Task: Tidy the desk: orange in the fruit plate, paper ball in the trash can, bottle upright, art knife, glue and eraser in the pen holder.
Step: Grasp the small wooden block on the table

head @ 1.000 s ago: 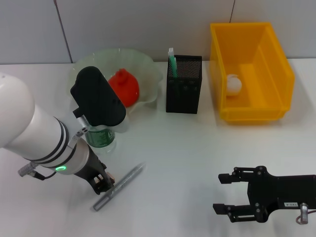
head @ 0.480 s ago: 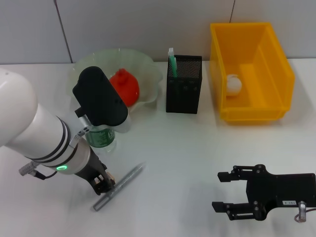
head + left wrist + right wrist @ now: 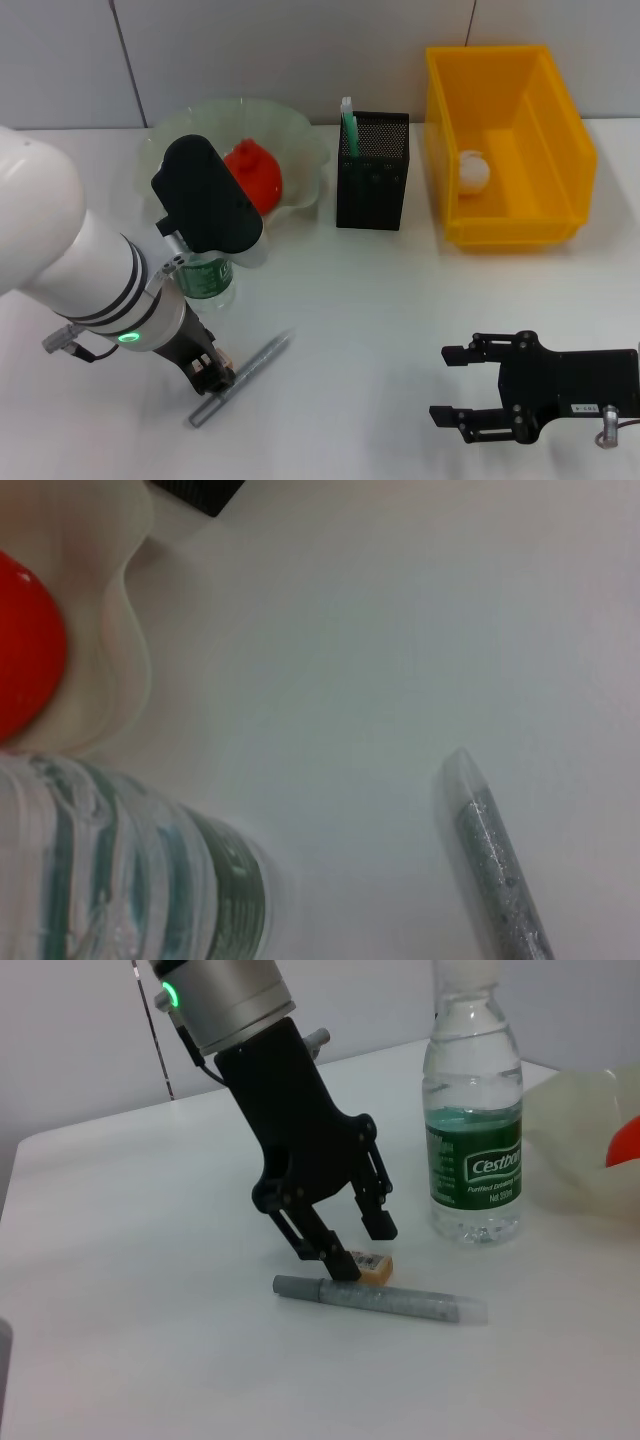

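Note:
My left gripper [image 3: 207, 372] [image 3: 365, 1248] is low over the table near the front left, open, its fingertips [image 3: 345, 1265] straddling a small tan eraser [image 3: 373, 1267]. Just in front of it lies the grey glitter glue stick [image 3: 240, 378] [image 3: 380, 1300] [image 3: 497, 875]. The water bottle [image 3: 205, 277] [image 3: 475, 1130] stands upright beside that arm. The orange [image 3: 255, 175] rests in the pale fruit plate [image 3: 300, 150]. A green-and-white art knife [image 3: 348, 125] stands in the black mesh pen holder [image 3: 372, 185]. The paper ball [image 3: 473, 170] lies in the yellow trash can [image 3: 560, 150]. My right gripper [image 3: 452, 391] hovers open at the front right.
The left arm's black wrist housing [image 3: 205, 195] hangs over the bottle's top and the plate's edge. Bare white table [image 3: 350, 300] spans the middle between the arms. A wall runs behind the plate, holder and bin.
The left arm has leaned slightly right while its gripper stays over the eraser. The right gripper has barely moved.

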`<action>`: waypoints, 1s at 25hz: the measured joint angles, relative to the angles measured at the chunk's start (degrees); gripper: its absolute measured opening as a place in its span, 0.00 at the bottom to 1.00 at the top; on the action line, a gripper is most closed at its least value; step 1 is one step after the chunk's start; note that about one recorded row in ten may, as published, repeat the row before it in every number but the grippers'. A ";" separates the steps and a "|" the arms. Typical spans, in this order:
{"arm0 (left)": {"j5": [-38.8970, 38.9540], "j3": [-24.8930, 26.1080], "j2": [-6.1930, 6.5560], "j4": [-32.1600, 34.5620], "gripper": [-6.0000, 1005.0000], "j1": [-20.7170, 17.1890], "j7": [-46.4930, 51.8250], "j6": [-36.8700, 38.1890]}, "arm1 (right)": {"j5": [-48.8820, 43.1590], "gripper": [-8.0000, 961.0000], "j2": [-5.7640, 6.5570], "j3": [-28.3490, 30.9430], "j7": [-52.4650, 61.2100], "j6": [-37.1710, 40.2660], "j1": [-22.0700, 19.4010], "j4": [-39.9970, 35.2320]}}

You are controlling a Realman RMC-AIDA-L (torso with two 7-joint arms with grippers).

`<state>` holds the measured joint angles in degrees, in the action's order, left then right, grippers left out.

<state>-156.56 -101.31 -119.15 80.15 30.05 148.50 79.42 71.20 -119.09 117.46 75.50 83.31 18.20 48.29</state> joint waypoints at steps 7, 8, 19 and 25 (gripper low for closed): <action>-0.08 0.27 -0.03 -0.98 0.49 0.64 0.19 0.03 | 0.00 0.77 -0.07 0.05 -0.56 -0.01 0.00 -0.50; -0.12 0.33 -0.03 -1.02 0.48 0.64 0.22 0.03 | 0.00 0.77 -0.07 0.05 -0.57 -0.03 0.02 -0.52; -0.04 0.38 -0.03 -4.04 0.47 1.83 0.25 0.05 | 0.00 0.77 -0.09 0.05 -0.74 -0.09 0.08 -0.57; 0.05 0.41 -0.03 -4.22 0.46 2.16 0.24 0.05 | 0.05 0.77 -0.09 0.14 -1.06 -0.32 0.06 -0.57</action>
<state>-156.52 -100.90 -119.18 75.94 32.21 148.74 79.47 71.24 -119.18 117.59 74.44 83.00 18.26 47.72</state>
